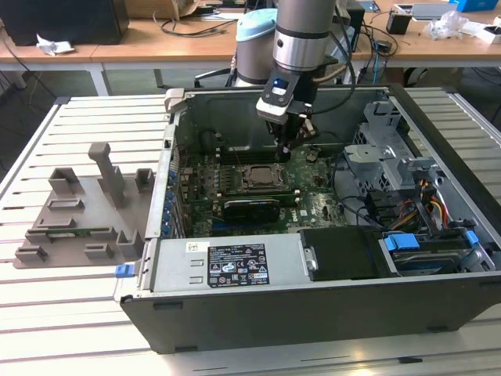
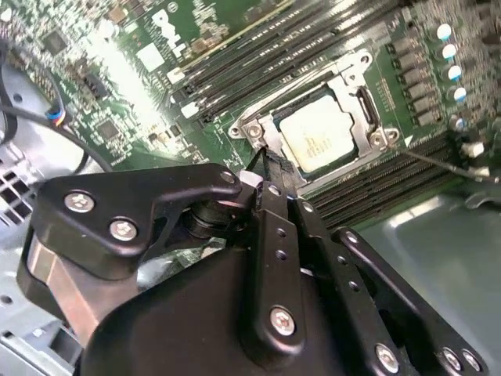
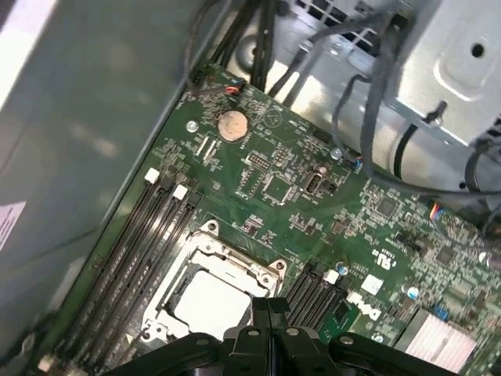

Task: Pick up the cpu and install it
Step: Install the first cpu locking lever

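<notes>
Worktop of pale slats is seen under everything in the exterior view. At that view's left a grey tray with raised blocks is laid flat on it. Just beside the tray, towards the right, an open case is set on its side, and a green board is exposed inside. Near the board's middle a socket is mounted, and the cpu is seated flat within its metal frame. The arm is seen reaching down into the case from above, and the gripper is held low over the board by the socket's corner, beside the cpu rather than on it. At the exterior view's right a drive cage and cables are housed in the case.

In the second wrist view the cpu is shown lying in the socket with the gripper pointed at the frame's corner. Contact with the frame cannot be told. In the first wrist view the gripper is seen clenched, its fingers pressed together with nothing held.
</notes>
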Robot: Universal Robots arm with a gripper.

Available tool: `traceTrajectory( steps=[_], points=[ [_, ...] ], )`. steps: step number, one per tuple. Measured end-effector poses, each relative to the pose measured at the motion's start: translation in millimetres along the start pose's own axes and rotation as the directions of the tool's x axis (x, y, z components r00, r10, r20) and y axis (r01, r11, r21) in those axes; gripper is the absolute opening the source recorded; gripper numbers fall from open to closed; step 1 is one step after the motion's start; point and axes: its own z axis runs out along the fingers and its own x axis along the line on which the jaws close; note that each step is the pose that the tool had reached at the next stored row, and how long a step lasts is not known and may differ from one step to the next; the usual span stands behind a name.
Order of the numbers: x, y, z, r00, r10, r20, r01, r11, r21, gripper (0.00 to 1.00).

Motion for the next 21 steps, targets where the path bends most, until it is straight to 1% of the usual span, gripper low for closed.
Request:
traceTrajectory(
  steps=[1, 2, 5, 6, 7, 9, 10, 11, 13, 14, 16, 18, 19, 21],
  points=[
    [0.0, 0.0, 0.0, 0.9994, -0.034, 0.0028, 0.034, 0.9994, -0.0013, 0.11],
    [0.0, 0.0, 0.0, 0.9985, -0.054, 0.0045, 0.054, 0.9985, -0.0020, 0.11],
    [0.0, 0.0, 0.0, 0.9930, -0.118, 0.0099, 0.118, 0.9930, -0.0040, 0.11],
    [0.0, 0.0, 0.0, 0.9865, -0.163, 0.0139, 0.163, 0.9865, -0.0052, 0.11],
    [0.0, 0.0, 0.0, 0.9806, -0.195, 0.0167, 0.196, 0.9807, -0.0060, 0.11],
    [0.0, 0.0, 0.0, 0.9743, -0.224, 0.0193, 0.225, 0.9744, -0.0066, 0.11],
    [0.0, 0.0, 0.0, 0.9693, -0.245, 0.0211, 0.245, 0.9695, -0.0070, 0.11],
    [0.0, 0.0, 0.0, 0.9654, -0.260, 0.0225, 0.260, 0.9655, -0.0072, 0.11],
    [0.0, 0.0, 0.0, 0.9503, -0.310, 0.0272, 0.311, 0.9505, -0.0080, 0.11],
    [0.0, 0.0, 0.0, 0.9447, -0.327, 0.0288, 0.327, 0.9450, -0.0081, 0.11],
    [0.0, 0.0, 0.0, 0.9355, -0.352, 0.0311, 0.352, 0.9358, -0.0084, 0.11],
    [0.0, 0.0, 0.0, 0.9234, -0.382, 0.0340, 0.383, 0.9238, -0.0086, 0.11],
    [0.0, 0.0, 0.0, 0.9183, -0.394, 0.0352, 0.395, 0.9188, -0.0087, 0.11],
    [0.0, 0.0, 0.0, 0.9001, -0.434, 0.0392, 0.434, 0.9006, -0.0087, 0.11]
  ],
)
